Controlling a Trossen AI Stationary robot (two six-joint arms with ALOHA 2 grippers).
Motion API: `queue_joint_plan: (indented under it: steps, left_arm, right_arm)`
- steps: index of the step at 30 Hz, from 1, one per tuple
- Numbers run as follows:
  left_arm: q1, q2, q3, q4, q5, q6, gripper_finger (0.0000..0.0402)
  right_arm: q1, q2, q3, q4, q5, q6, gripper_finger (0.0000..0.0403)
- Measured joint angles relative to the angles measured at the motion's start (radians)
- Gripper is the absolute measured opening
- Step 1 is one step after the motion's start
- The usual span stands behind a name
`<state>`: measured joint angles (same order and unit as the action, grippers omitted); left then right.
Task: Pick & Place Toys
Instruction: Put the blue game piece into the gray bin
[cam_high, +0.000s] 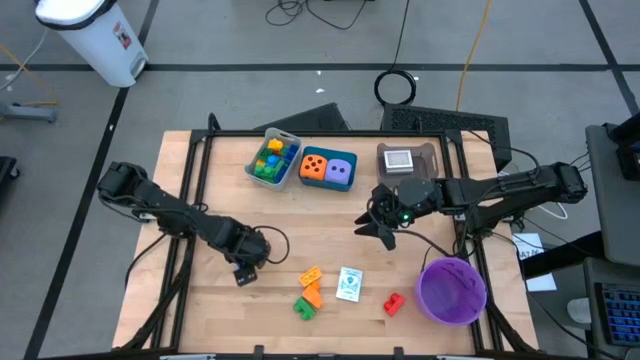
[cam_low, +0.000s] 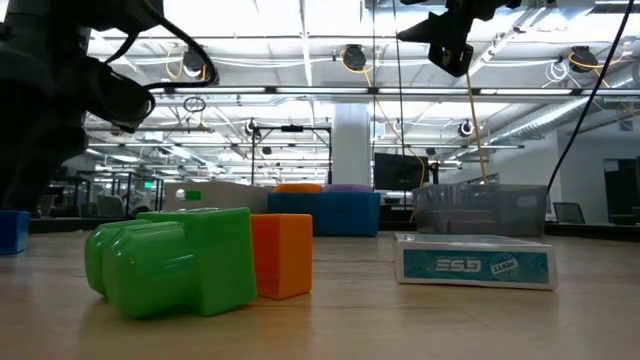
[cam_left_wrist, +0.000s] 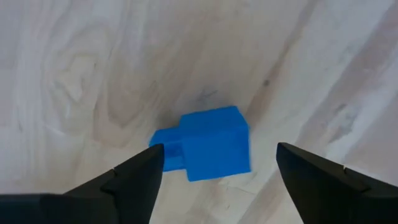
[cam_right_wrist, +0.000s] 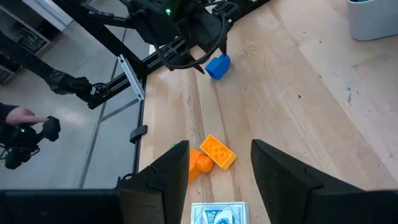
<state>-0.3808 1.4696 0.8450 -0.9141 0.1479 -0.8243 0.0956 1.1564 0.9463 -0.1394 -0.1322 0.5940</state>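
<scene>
A green brick (cam_low: 175, 260) lies closest in the low view, on the wooden counter (cam_high: 300, 215), with an orange brick (cam_low: 283, 254) touching its side and a white picture card (cam_low: 475, 264) lying flat a little way off. From above, these sit near the counter's front edge with another orange brick (cam_high: 311, 274) and a red brick (cam_high: 394, 302) beside the round purple bowl (cam_high: 452, 291).

The left claw (cam_left_wrist: 214, 165) hangs low over the counter's left half, released, its two fingers spread either side of a blue brick (cam_left_wrist: 208, 145) that rests on the wood, touching neither finger.

The right claw (cam_high: 380, 228) hovers above the counter's middle right, its fingers (cam_right_wrist: 163, 178) parted and holding nothing.

At the back of the counter, a grey tray (cam_high: 272, 157) holds a heap of mixed bricks. Beside it a blue tray (cam_high: 328, 170) carries an orange die (cam_high: 314, 167) and a purple die (cam_high: 341, 168). A brown tray (cam_high: 408, 160) holds another card.

Off the counter's front side, a person's hand (cam_right_wrist: 17, 116) shows.
</scene>
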Motion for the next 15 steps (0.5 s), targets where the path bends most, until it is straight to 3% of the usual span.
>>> queue_joint_plan:
  steps: [15]
  left_arm:
    - [-0.001, 0.0, -0.067, 0.054, -0.04, -0.074, 0.0338]
  right_arm:
    - [0.0, 0.0, 0.0, -0.001, 0.0, -0.035, 0.0165]
